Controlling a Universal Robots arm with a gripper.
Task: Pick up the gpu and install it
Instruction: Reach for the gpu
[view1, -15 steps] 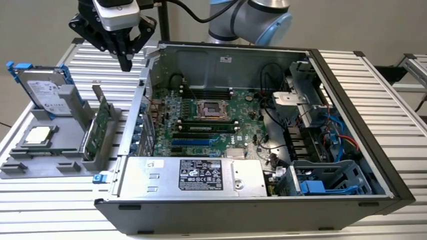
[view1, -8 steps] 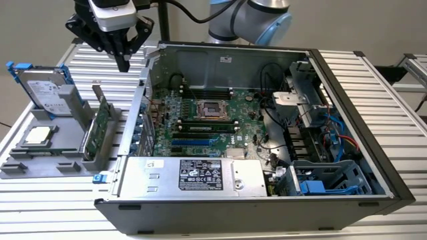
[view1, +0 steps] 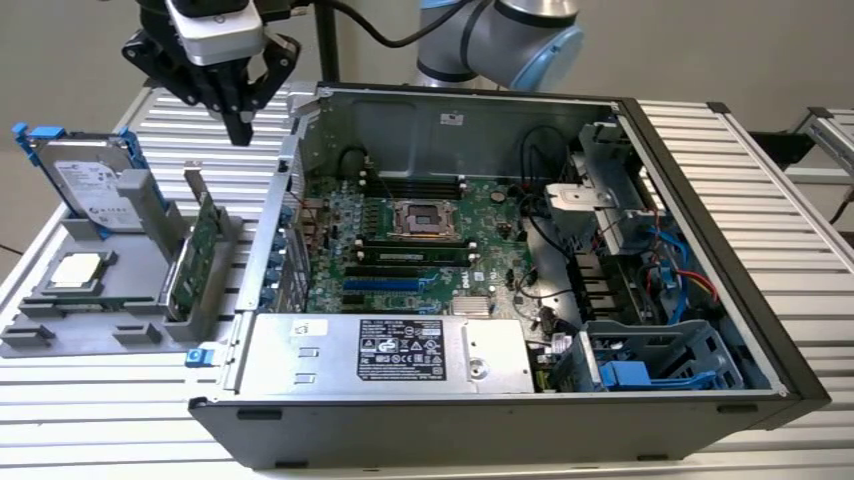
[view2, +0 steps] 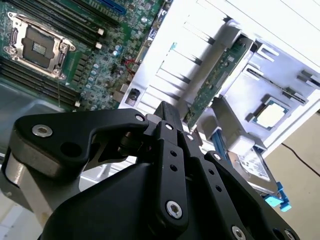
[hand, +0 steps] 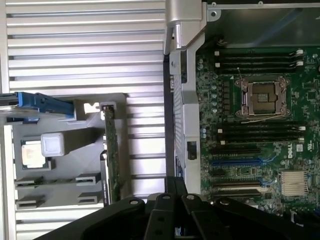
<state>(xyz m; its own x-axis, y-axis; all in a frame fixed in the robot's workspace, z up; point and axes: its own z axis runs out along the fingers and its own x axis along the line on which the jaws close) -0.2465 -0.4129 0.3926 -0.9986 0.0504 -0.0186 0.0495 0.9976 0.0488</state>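
the gpu (view1: 200, 250) is parked on its long edge in a slot of the grey holder (view1: 80, 338), not in the case (view1: 441, 425) yet. from the gripper (view1: 240, 132) it sits lower down and a bit off to the side away from the case wall, well apart, nothing touching. in the first wrist view the gpu (hand: 111, 150) reads as a thin green strip, long axis parallel to the case wall next to it. so we reckon the fingers need to straddle its thin faces. the gripper looks closed right up, fingers pressed into one tip, holding nothing. arm pose: wrist up high, fingers pointing down, roughly over the strip between holder and case. the motherboard (view1: 400, 245) is on the gripper's other side, blue slots (view1: 380, 290) empty.
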